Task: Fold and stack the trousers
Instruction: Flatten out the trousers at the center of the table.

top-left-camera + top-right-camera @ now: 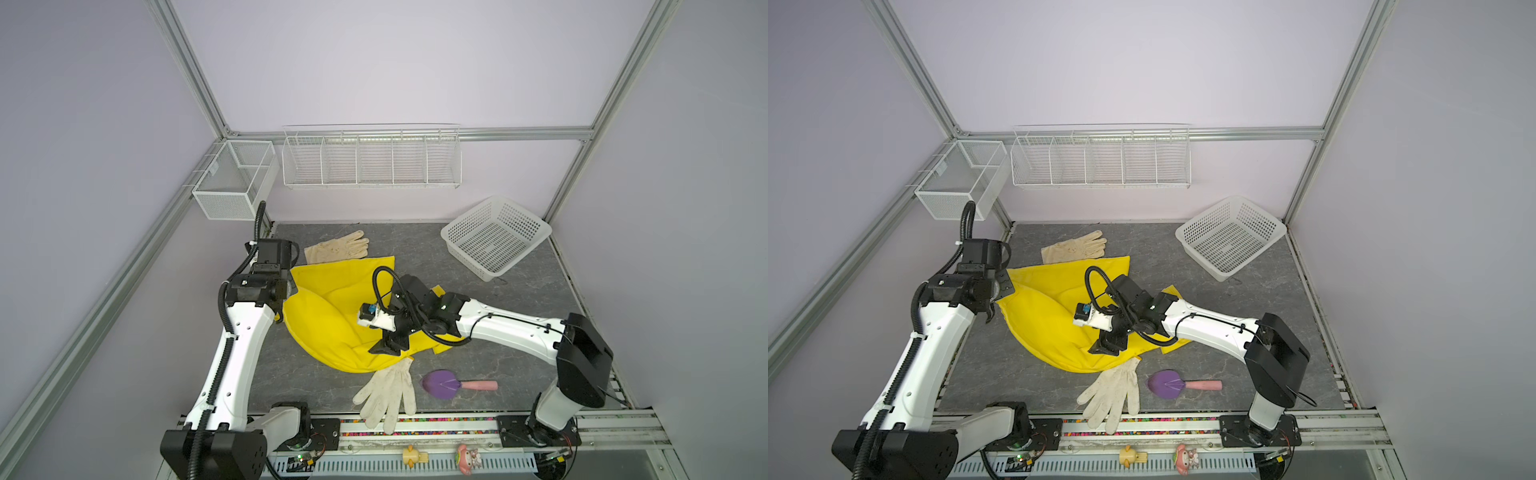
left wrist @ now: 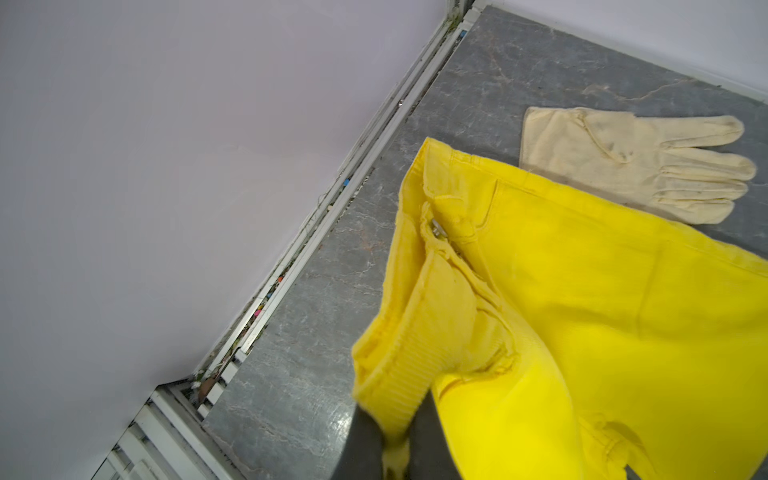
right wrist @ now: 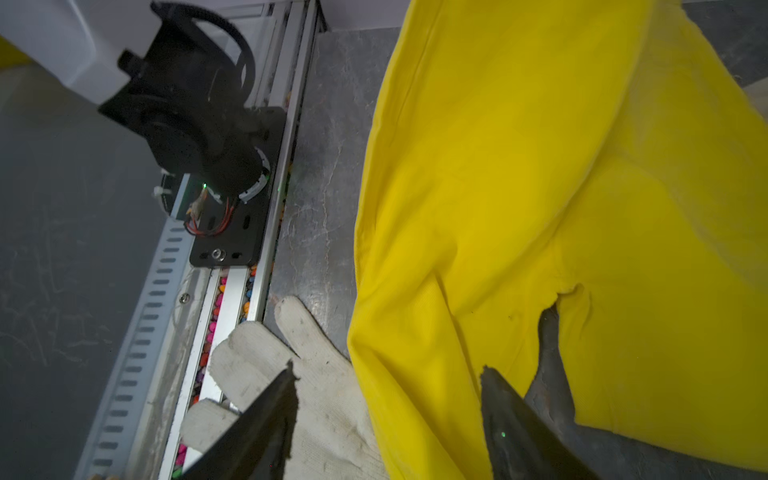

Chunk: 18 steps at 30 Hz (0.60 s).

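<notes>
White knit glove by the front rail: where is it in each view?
Top views: in both, the white knit glove lies near the front edge, fingers over the front rail.
Left wrist: not in it; the glove there is the cream glove.
Right wrist: the glove lies under the open right gripper.
Shared landmark: the yellow trousers, meeting the glove's cuff.
</notes>
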{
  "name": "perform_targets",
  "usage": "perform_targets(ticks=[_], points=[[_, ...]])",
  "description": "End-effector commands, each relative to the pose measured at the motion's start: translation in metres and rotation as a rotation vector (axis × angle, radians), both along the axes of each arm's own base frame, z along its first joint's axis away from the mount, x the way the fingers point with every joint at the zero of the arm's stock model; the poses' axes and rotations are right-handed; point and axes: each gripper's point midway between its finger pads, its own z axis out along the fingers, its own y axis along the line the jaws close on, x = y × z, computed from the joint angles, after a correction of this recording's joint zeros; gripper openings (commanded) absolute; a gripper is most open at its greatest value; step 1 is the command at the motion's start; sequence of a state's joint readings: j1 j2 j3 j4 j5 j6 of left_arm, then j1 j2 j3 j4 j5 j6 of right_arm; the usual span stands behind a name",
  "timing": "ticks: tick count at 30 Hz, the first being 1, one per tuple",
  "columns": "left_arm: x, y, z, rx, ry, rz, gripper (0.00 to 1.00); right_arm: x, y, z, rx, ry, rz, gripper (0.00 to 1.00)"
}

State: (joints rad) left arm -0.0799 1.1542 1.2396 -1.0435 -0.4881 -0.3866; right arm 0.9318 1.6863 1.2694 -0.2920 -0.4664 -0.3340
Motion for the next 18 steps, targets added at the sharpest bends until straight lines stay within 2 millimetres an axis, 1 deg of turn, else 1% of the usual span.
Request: perform_targets(ticks=[1, 2, 3, 7, 9, 11, 13, 15, 18], points=[[-0.008, 0.014, 0.004, 0.054, -0.030, 0.045, 0.00, 0.045, -0.027, 0.038, 0.132, 0.056, -0.131, 0.78], [-0.010, 0.015, -0.001, 0.055, -0.023, 0.050, 0.00, 0.059, -0.036, 0.036, 0.138, 0.070, -0.183, 0.85], [-0.012, 0.015, -0.005, 0.055, -0.013, 0.054, 0.00, 0.077, -0.046, 0.030, 0.126, 0.080, -0.256, 0.90], [-0.014, 0.011, -0.016, 0.020, -0.006, 0.054, 0.00, 0.142, -0.075, -0.003, 0.061, 0.143, -0.479, 0.92], [-0.014, 0.009, -0.022, 0.006, 0.004, 0.051, 0.00, 0.171, -0.087, -0.025, 0.018, 0.196, -0.582, 0.95], [-0.015, 0.006, -0.029, -0.012, 0.015, 0.043, 0.00, 0.194, -0.090, -0.045, -0.020, 0.306, -0.666, 0.95], [-0.015, 0.004, -0.033, -0.025, 0.024, 0.036, 0.00, 0.205, -0.082, -0.062, -0.059, 0.375, -0.694, 0.94], [-0.015, 0.003, -0.037, -0.032, 0.030, 0.035, 0.00, 0.217, -0.076, -0.079, -0.092, 0.371, -0.764, 0.95], [-0.013, 0.000, -0.040, -0.047, 0.035, 0.028, 0.00, 0.228, -0.063, -0.100, -0.077, 0.491, -0.810, 0.95]])
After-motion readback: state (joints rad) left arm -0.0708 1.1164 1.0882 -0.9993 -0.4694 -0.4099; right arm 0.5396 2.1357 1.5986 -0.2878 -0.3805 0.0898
